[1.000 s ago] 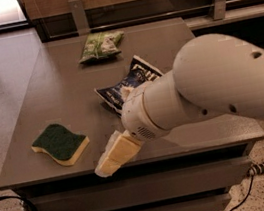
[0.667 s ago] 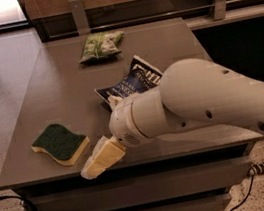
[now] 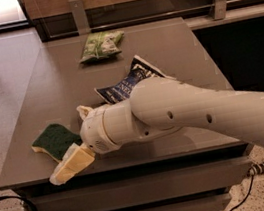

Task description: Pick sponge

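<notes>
The robot's gripper (image 3: 72,162) hangs low over the near edge of the table (image 3: 173,49), by the near left corner, one yellow foam pad showing; whether it is open or closed cannot be told. The sponge (image 3: 54,140) lies flat, green side up, just beyond the pad at that corner, not held. The white arm (image 3: 199,111) reaches in from the right. A blue chip bag (image 3: 126,84) lies mid-table, and a green snack bag (image 3: 101,44) near the far edge.
</notes>
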